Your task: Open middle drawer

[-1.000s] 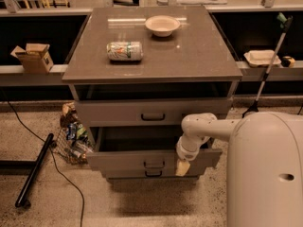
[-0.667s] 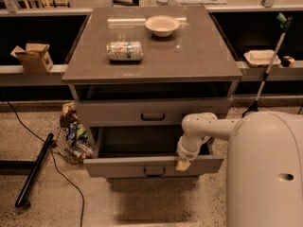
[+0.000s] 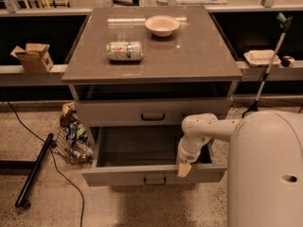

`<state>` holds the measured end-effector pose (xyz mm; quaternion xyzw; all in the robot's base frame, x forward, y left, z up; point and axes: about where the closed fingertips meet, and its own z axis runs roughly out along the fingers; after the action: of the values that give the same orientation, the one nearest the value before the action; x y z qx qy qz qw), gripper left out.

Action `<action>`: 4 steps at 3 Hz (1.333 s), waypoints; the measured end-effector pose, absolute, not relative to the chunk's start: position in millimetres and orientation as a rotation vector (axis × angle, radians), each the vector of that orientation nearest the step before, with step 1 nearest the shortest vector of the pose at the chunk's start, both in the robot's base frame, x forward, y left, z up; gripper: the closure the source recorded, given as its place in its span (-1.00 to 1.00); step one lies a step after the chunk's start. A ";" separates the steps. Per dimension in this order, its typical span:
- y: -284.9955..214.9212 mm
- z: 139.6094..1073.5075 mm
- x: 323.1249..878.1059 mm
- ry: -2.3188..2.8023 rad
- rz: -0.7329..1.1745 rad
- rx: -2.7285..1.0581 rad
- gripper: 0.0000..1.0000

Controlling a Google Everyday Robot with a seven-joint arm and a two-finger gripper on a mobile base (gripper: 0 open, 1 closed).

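The middle drawer (image 3: 123, 175) is a wide grey drawer with a small dark bar handle (image 3: 155, 179). It stands pulled well out of the cabinet, and its inside looks empty. My gripper (image 3: 183, 168) is at the top edge of the drawer's front, just right of the handle, with my white arm (image 3: 203, 126) reaching down over the drawer's right part. The drawer above (image 3: 152, 112) is shut. The lowest drawer is hidden under the open one.
On the cabinet top (image 3: 189, 56) lie a can on its side (image 3: 124, 51) and a white bowl (image 3: 162, 25). A bag of trash (image 3: 73, 138) and a black pole (image 3: 34, 169) lie on the floor at the left. My white body (image 3: 265, 174) fills the lower right.
The middle drawer has slid further out toward me, and my gripper has hardly moved.
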<state>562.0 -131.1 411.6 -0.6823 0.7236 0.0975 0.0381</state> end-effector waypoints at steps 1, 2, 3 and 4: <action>-131.1 411.6 562.0 2.220 0.299 -2.093 0.26; -131.1 411.5 562.0 2.220 0.299 -2.093 -0.21; -132.7 411.2 559.2 2.226 0.302 -2.097 -0.83; -144.1 411.7 541.4 2.271 0.310 -2.116 -1.00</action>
<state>541.4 -144.1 411.7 -0.6784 0.7278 0.0994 0.0111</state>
